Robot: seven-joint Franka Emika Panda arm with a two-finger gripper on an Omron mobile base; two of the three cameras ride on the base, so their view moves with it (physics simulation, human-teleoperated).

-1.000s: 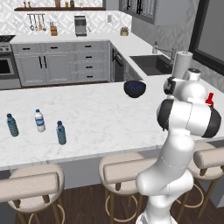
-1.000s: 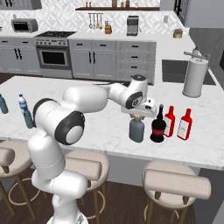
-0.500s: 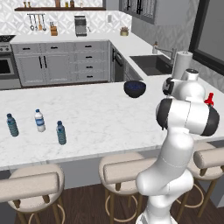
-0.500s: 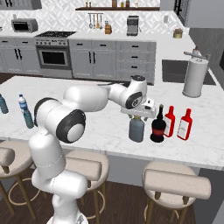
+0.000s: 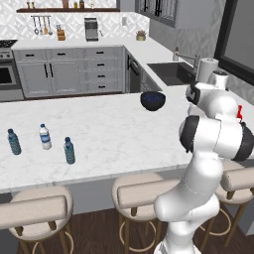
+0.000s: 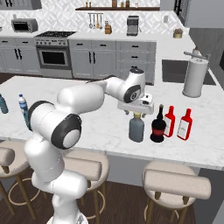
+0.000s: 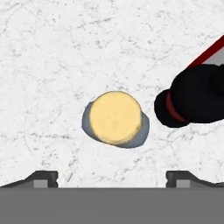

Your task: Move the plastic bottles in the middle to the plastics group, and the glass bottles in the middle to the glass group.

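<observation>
The gripper (image 6: 136, 114) hangs straight above the grey-blue stout bottle (image 6: 136, 128), its fingers (image 7: 43, 178) spread wide apart and clear of the tan cap (image 7: 115, 117); nothing is held. Seen from the hand, that cap sits centred between the two finger tips, with the bottle standing upright on the white marble table (image 6: 96, 127).

Just to the bottle's right stands the black round-bellied bottle (image 6: 158, 127), close beside it but apart. Next along are the two red flat-shouldered bottles (image 6: 169, 122), the first just beside the black one, the second (image 6: 185, 125) a little farther right. A white paper-towel roll (image 6: 194, 78) stands farther back, near the sink (image 5: 171, 72).

Well apart, at the table's other end, three small water bottles stand upright: a teal-blue one (image 5: 14, 142), a clear-white one with a blue label (image 5: 45, 137), and a bluish translucent one (image 5: 69, 151) nearer the front edge. A dark blue bowl (image 5: 153, 100) rests toward the table's far side.
</observation>
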